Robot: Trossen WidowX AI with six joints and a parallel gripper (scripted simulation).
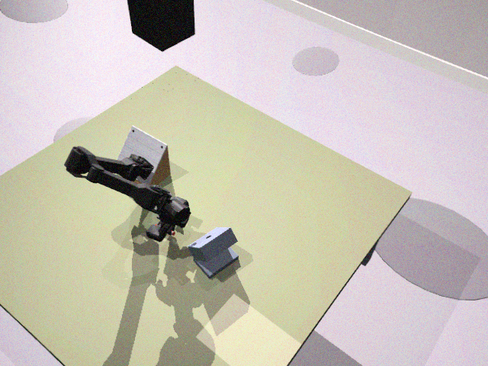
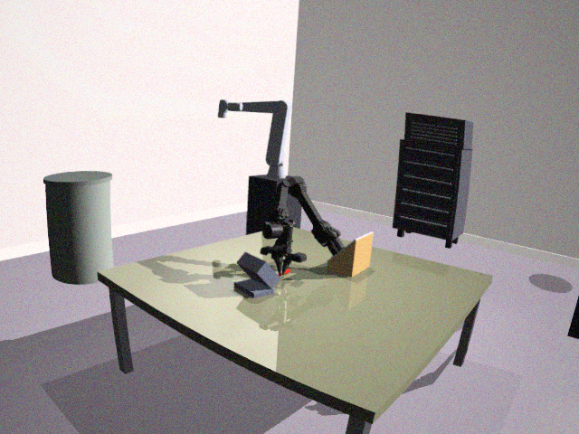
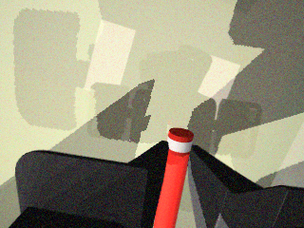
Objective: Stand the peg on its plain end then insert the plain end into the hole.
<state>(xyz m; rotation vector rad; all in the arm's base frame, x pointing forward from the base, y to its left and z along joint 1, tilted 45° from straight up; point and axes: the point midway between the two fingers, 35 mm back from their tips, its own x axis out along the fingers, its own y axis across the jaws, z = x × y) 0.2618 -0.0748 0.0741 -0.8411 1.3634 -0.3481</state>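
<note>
The red peg [image 3: 172, 190] [image 2: 287, 271] [image 1: 172, 232] has a white band near one end. In the wrist view the banded end sticks out past the fingertips; the other end runs out of the frame. My gripper [image 3: 178, 150] [image 2: 281, 272] points down and is shut on the peg, low at the table top. The peg looks near flat; whether it touches the table is hard to tell. The blue-grey sloped panel [image 1: 221, 240] [image 2: 258, 269] stands on its base close beside the gripper. A dark hole [image 1: 208, 236] shows in its upper face.
A wedge with a white face [image 1: 146, 147] and orange side [image 2: 362, 258] stands close to the arm's base. The pale green table [image 1: 275, 169] [image 2: 374, 317] carries both blocks. Shadows of the arm fall across it.
</note>
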